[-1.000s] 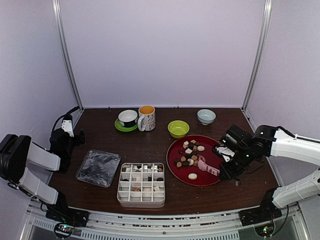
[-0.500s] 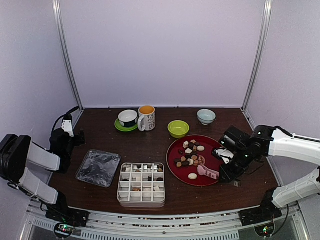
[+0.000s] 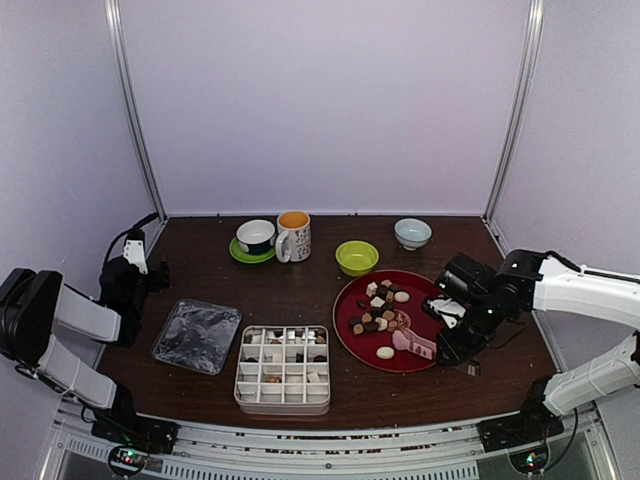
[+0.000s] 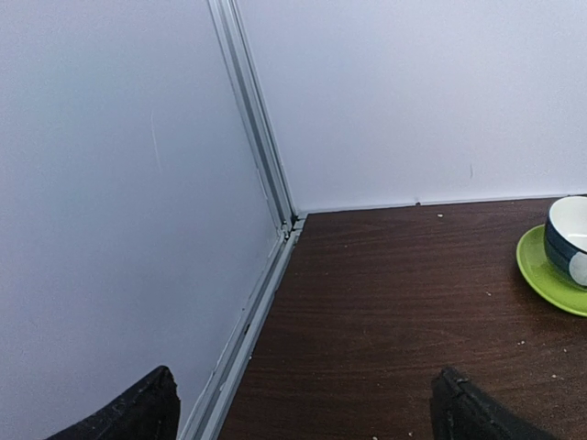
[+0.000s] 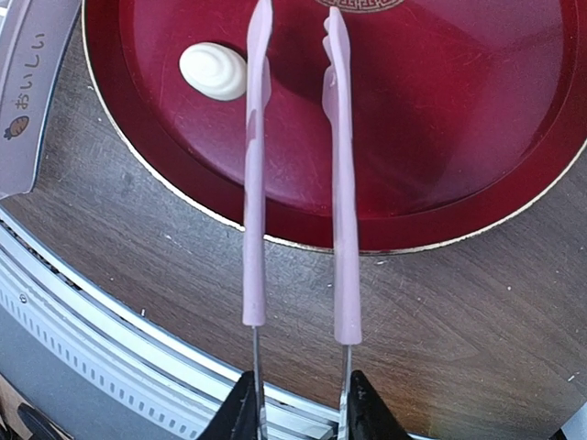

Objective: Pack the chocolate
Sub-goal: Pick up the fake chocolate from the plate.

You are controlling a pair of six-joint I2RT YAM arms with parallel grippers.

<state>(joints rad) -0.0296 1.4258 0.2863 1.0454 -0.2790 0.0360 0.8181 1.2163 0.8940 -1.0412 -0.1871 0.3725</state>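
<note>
The chocolate (image 3: 380, 305) lies as a heap of brown, tan and cream pieces on a red plate (image 3: 345, 335). One white piece (image 3: 385, 352) lies apart near the plate's front. My right gripper (image 3: 452, 345) is shut on the pink tongs (image 3: 413, 342). In the right wrist view the gripper (image 5: 298, 403) pinches the tongs' metal ends. The tongs (image 5: 341, 174) reach over the plate (image 5: 440, 119), their tips apart and empty, just right of the white piece (image 5: 213, 71). My left gripper (image 3: 132, 265) stands open and empty at the far left; in its wrist view the left gripper (image 4: 307, 412) faces the back corner.
A white divided box (image 3: 283, 368) with chocolate in some cells stands at the front centre, with a clear plastic lid (image 3: 197, 335) to its left. At the back are a cup on a green saucer (image 3: 256, 236), a mug (image 3: 293, 236), a green bowl (image 3: 357, 257) and a pale bowl (image 3: 412, 233).
My right gripper has shifted a little toward the table's near edge, carrying the tongs from the heap toward the lone white piece; the tongs' arms have spread. The left arm has not moved.
</note>
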